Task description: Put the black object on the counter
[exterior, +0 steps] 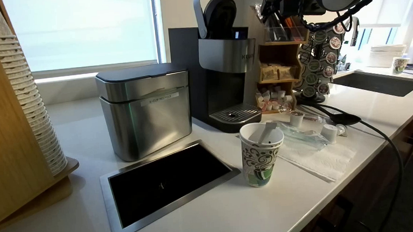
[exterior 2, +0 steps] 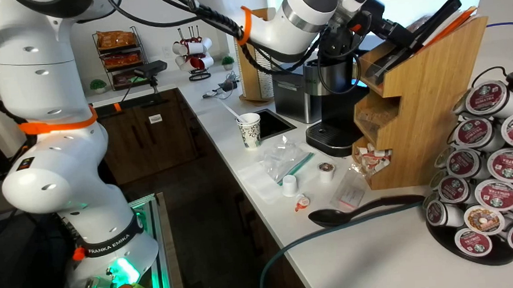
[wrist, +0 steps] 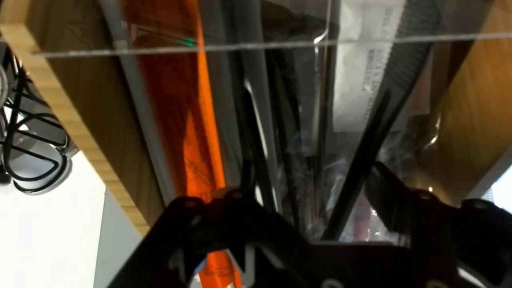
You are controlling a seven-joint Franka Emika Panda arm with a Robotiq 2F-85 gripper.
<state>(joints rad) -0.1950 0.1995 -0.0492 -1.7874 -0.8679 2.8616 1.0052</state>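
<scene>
So, your gripper (wrist: 313, 176) stands wide in the wrist view, fingers (wrist: 390, 196) well apart, with dark strips (wrist: 366, 152) running down between them; I see no grip on any. The black object (exterior 2: 439, 14) leans in the top compartment of the wooden rack (exterior 2: 439, 106), just beside an orange item (exterior 2: 454, 25); which strip it is from the wrist, I can't tell. Securing it looks to be the step in hand. Set your fingers across its narrow sides, with no neighbour caught between, and squeeze gently, since it may twist if pinched near an end. Then draw it out along its own slant until it clears the transparent front panel (wrist: 296, 45), and only after that swing across; come low over the white counter (exterior 2: 379, 261) and lay it flat before you let go.
</scene>
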